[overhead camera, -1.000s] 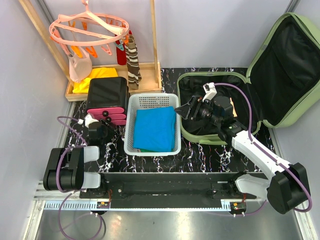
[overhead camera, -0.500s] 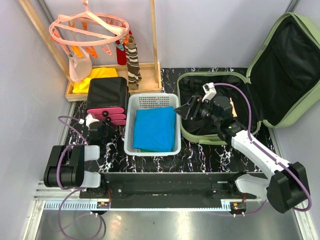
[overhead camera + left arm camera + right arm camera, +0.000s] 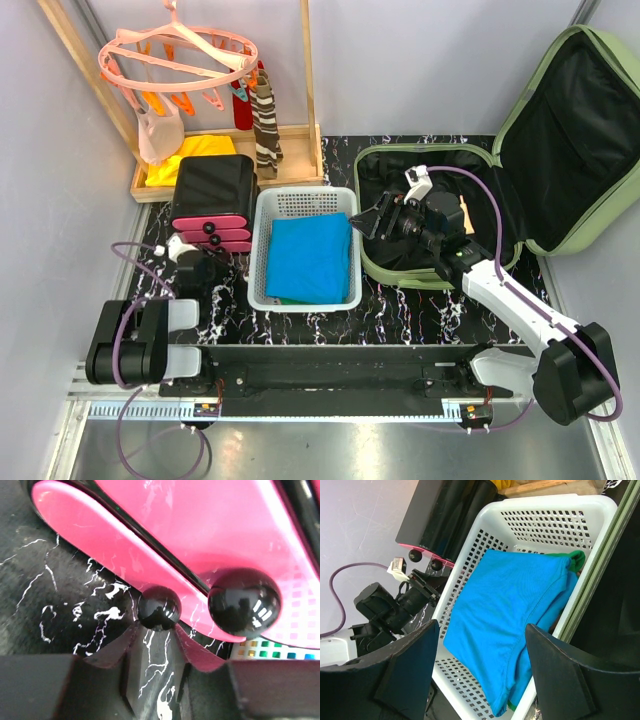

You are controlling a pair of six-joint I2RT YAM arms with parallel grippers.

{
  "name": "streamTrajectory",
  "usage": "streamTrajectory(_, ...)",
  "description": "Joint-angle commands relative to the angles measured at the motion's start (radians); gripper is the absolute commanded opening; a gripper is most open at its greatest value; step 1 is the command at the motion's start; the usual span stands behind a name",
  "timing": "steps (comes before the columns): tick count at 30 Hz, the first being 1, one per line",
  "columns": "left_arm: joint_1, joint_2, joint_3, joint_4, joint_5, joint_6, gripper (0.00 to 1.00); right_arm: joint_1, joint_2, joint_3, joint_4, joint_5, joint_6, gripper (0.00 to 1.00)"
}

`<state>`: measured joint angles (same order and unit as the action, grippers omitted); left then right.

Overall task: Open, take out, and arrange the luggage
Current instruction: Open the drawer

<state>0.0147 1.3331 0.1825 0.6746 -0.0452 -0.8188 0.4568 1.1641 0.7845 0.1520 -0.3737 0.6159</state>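
The light-green luggage is lying open at the frame's right, its lid leaning back, likely for unpacking. The right gripper is hovering above its left rim, jaws wide apart. The left gripper is flanking the pink case's knob; I cannot tell whether it is gripping.

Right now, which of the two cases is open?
The large green suitcase on the right: its lid stands raised, inside exposed. The small black-and-pink case is shut.

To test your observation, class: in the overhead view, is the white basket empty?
No, a folded blue cloth lies inside the white basket, covering most of its floor.
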Motion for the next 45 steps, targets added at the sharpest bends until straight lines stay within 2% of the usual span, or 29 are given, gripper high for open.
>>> streamTrajectory(1, 0.010, -0.084, -0.021, 0.140, -0.044, -0.025, 0.02, -0.003, 0.008, 0.018, 0.037, 0.015, -0.018, 0.79)
streamTrajectory(11, 0.008, -0.236, -0.057, 0.013, -0.085, 0.015, 0.02, -0.003, -0.006, 0.001, 0.046, 0.013, -0.013, 0.79)
streamTrajectory(13, 0.010, -0.253, -0.054, 0.003, -0.088, 0.038, 0.10, -0.004, -0.009, -0.002, 0.046, 0.012, -0.013, 0.79)
streamTrajectory(14, 0.011, -0.253, -0.049, 0.000, -0.090, 0.046, 0.19, -0.003, -0.011, -0.002, 0.046, 0.010, -0.013, 0.79)
streamTrajectory(17, 0.013, -0.226, -0.041, 0.019, -0.101, 0.063, 0.29, -0.001, -0.011, -0.001, 0.046, 0.006, -0.012, 0.79)
streamTrajectory(20, 0.027, -0.184, -0.044, 0.072, -0.061, 0.043, 0.32, -0.003, -0.020, -0.001, 0.043, 0.007, -0.013, 0.79)
streamTrajectory(22, 0.030, -0.166, -0.048, 0.101, -0.042, 0.026, 0.40, -0.001, -0.033, -0.004, 0.037, 0.015, -0.015, 0.79)
streamTrajectory(24, 0.030, -0.144, -0.045, 0.121, -0.042, 0.023, 0.44, -0.004, -0.041, -0.005, 0.029, 0.024, -0.021, 0.79)
streamTrajectory(33, 0.037, -0.043, -0.012, 0.192, -0.016, 0.000, 0.43, -0.003, -0.027, 0.009, 0.024, 0.022, -0.024, 0.79)
streamTrajectory(45, 0.041, 0.026, 0.038, 0.191, -0.010, -0.016, 0.39, -0.004, -0.017, 0.012, 0.029, 0.022, -0.021, 0.79)
